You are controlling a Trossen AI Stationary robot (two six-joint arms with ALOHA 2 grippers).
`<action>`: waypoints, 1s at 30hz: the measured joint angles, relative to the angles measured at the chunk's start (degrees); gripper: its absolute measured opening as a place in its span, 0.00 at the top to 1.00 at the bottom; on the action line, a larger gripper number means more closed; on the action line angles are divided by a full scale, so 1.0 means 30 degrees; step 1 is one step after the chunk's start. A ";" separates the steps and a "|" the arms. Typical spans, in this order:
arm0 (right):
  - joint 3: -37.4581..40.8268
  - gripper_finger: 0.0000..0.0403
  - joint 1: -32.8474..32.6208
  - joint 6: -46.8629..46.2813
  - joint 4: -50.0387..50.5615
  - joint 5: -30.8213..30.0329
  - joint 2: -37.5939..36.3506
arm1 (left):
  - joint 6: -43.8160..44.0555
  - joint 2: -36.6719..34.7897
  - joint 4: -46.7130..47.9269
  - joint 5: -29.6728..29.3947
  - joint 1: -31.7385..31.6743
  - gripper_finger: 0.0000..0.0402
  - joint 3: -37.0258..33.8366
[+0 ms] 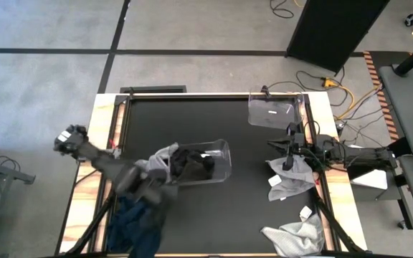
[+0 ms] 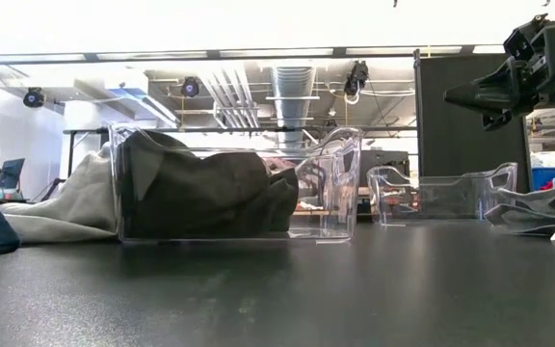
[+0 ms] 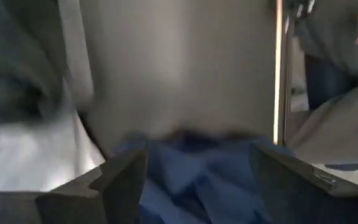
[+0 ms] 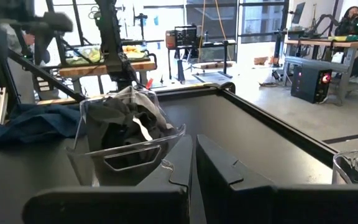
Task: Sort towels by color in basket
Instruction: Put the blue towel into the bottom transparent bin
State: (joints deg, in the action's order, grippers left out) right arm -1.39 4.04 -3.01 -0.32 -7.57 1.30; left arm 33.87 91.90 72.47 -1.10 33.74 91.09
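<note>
So the black tabletop [image 1: 221, 215] takes up most of the shot. Mid-table sits a clear plastic bin [image 1: 217, 161] stuffed with a black towel [image 1: 191, 163], and a light grey towel [image 1: 162, 154] is draped against the bin's left end. A navy blue towel [image 1: 131, 218] is bunched at the front-left corner. Two more pale grey towels on the right side: one [image 1: 289, 175] under the right arm, one [image 1: 292, 236] at the front edge. A second, smaller clear bin [image 1: 271, 112] is at the back right.

Left gripper [image 1: 155, 193] hangs over the navy towel, fingers [image 3: 123, 180] spread apart. Right gripper [image 1: 288, 154] is up above its grey towel, fingers [image 4: 179, 168] pressed together on nothing.
</note>
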 joint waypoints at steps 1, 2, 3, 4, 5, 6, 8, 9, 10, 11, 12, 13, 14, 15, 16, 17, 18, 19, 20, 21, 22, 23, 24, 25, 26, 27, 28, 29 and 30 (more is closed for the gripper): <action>-0.0006 0.97 -0.0001 0.0000 0.0000 0.0007 0.0000 | 0.1164 -0.0201 0.0062 -0.0282 0.0773 0.34 -0.0568; -0.0006 0.97 -0.0001 0.0000 0.0000 0.0001 0.0000 | 0.2359 -0.0385 0.0037 -0.0413 0.1502 0.34 -0.1178; -0.0001 0.97 0.0001 0.0005 0.0000 0.0005 0.0000 | 0.3648 -0.0526 -0.0002 -0.0471 0.2156 0.34 -0.1847; -0.0003 0.97 0.0004 0.0000 0.0000 0.0003 0.0000 | 0.4981 -0.0598 -0.0015 -0.0558 0.2803 0.34 -0.2586; -0.0006 0.97 0.0004 0.0000 0.0000 0.0003 0.0000 | 0.6081 -0.0612 -0.0080 -0.0616 0.3370 0.34 -0.3298; -0.0006 0.97 0.0001 0.0000 0.0000 0.0006 0.0000 | 0.7022 -0.0600 -0.0270 -0.0633 0.3879 0.34 -0.4054; -0.0006 0.97 0.0002 0.0000 0.0000 0.0000 0.0000 | 0.8547 -0.0583 -0.0764 -0.0609 0.4690 0.34 -0.5557; -0.0002 0.97 0.0003 0.0000 0.0000 0.0001 0.0000 | 0.9220 -0.0579 -0.1014 -0.0551 0.4947 0.34 -0.6317; 0.0001 0.97 -0.0001 0.0000 0.0000 0.0006 0.0000 | 0.9762 -0.0568 -0.1439 -0.0283 0.5127 0.34 -0.7142; -0.0004 0.97 0.0000 0.0000 0.0000 0.0007 0.0000 | 1.0138 -0.0556 -0.2074 0.0088 0.5235 0.34 -0.7979; -0.0006 0.97 0.0001 0.0000 0.0000 0.0005 0.0000 | 1.0341 -0.0546 -0.2929 0.0607 0.5293 0.34 -0.8819; -0.0006 0.97 0.0001 0.0000 0.0000 0.0004 0.0000 | 1.0407 -0.0546 -0.3856 0.1225 0.5340 0.34 -0.9642; -0.0004 0.97 0.0006 0.0000 0.0000 0.0000 0.0000 | 1.0396 -0.0539 -0.4938 0.1762 0.5368 0.34 -1.0448; 0.0001 0.97 0.0003 0.0000 0.0000 0.0000 0.0000 | 1.0404 -0.0461 -0.5889 0.2179 0.5369 0.34 -1.1165; -0.0005 0.97 0.0006 0.0000 0.0000 0.0000 0.0000 | 1.0408 -0.0360 -0.6820 0.2535 0.5374 0.34 -1.1823; -0.0005 0.97 -0.0001 0.0000 0.0000 0.0001 -0.0006 | 1.0413 -0.0205 -0.7536 0.2823 0.5376 0.34 -1.2407; -0.0006 0.97 0.0001 0.0000 0.0000 0.0003 -0.0005 | 1.0403 -0.0044 -0.8098 0.3021 0.5369 0.34 -1.2911; -0.0006 0.97 -0.0001 0.0000 0.0000 0.0004 0.0000 | 1.0403 0.0162 -0.8425 0.3053 0.5369 0.34 -1.3320; -0.0003 0.97 0.0001 0.0000 0.0000 0.0002 -0.0007 | 1.0402 0.0397 -0.8677 0.3047 0.5369 0.34 -1.3670; -0.0004 0.97 -0.0001 0.0000 0.0000 0.0002 -0.0007 | 1.0388 0.0581 -0.8764 0.3108 0.5369 0.34 -1.3868; -0.0006 0.97 -0.0001 0.0000 0.0001 0.0006 -0.0007 | 1.0374 0.0702 -0.8907 0.3133 0.5365 0.35 -1.4077; -0.0005 0.97 0.0002 0.0000 0.0000 0.0000 -0.0007 | 1.0216 0.0930 -0.8925 0.3126 0.5369 0.36 -1.4133; -0.0006 0.97 -0.0001 0.0000 0.0000 0.0007 -0.0007 | 0.9975 0.1117 -0.8880 0.3110 0.5369 0.38 -1.4119; -0.0005 0.97 -0.0001 0.0000 0.0000 0.0007 -0.0001 | 0.9696 0.1278 -0.8831 0.3111 0.5362 0.40 -1.4077; -0.0003 0.97 -0.0001 0.0000 0.0000 0.0000 0.0000 | 0.9503 0.1434 -0.8751 0.3125 0.5362 0.43 -1.3955; -0.0002 0.97 -0.0001 0.0000 0.0000 0.0004 0.0000 | 0.9357 0.1582 -0.8717 0.3148 0.5362 0.47 -1.3789; -0.0002 0.97 0.0002 0.0000 0.0000 0.0007 0.0000 | 0.9207 0.1666 -0.8708 0.3144 0.5369 0.52 -1.3640; 0.0000 0.97 0.0001 0.0000 0.0000 0.0000 0.0000 | 0.9064 0.1712 -0.8707 0.3097 0.5369 0.58 -1.3479; 0.0000 0.97 -0.0001 0.0000 0.0000 0.0001 0.0000 | 0.8919 0.1741 -0.8747 0.2993 0.5375 0.64 -1.3275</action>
State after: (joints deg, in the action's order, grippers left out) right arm -1.39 4.03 -3.01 -0.32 -7.57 1.30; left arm 60.63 97.12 46.23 7.88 49.86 51.26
